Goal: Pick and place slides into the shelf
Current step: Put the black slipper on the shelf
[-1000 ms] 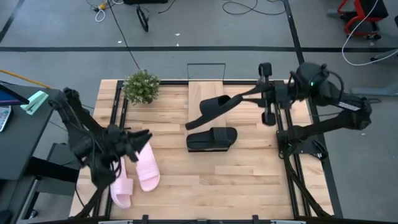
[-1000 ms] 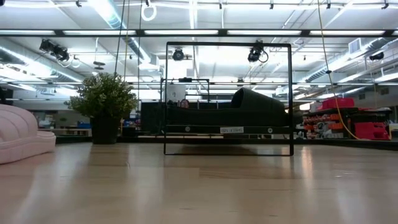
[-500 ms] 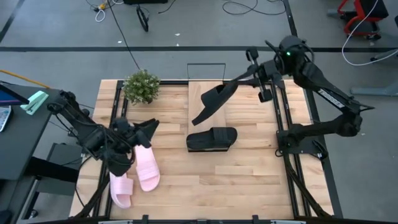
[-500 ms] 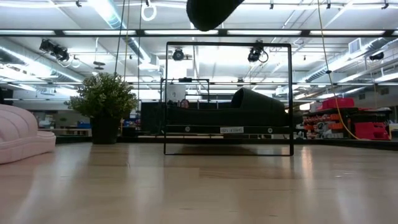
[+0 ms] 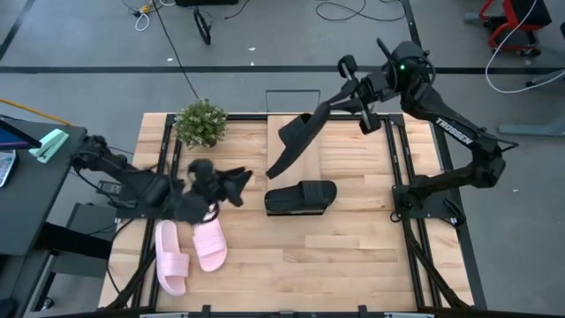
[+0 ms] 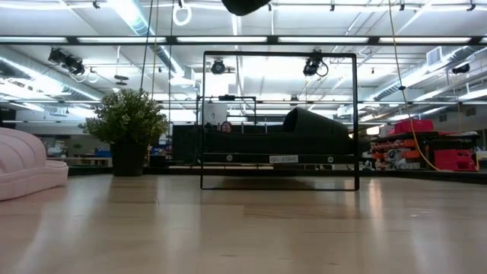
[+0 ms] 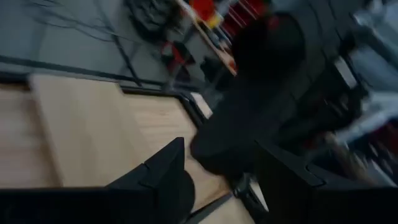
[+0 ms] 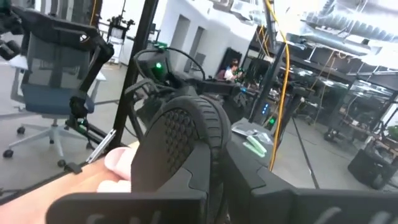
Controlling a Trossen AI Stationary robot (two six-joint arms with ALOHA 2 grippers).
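Above the shelf (image 5: 305,141), right end effector (image 5: 346,95) clamps a black slide (image 5: 296,141) (left (image 5: 231,184) apart).

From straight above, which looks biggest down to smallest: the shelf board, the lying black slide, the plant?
1. Shelf board, clearly largest.
2. Lying black slide.
3. Plant, smallest, though not much smaller than the slide.

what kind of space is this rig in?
Looks like a robotics lab or workshop: ceiling strip lights over open floor, an office chair, cables strewn on the grey floor.
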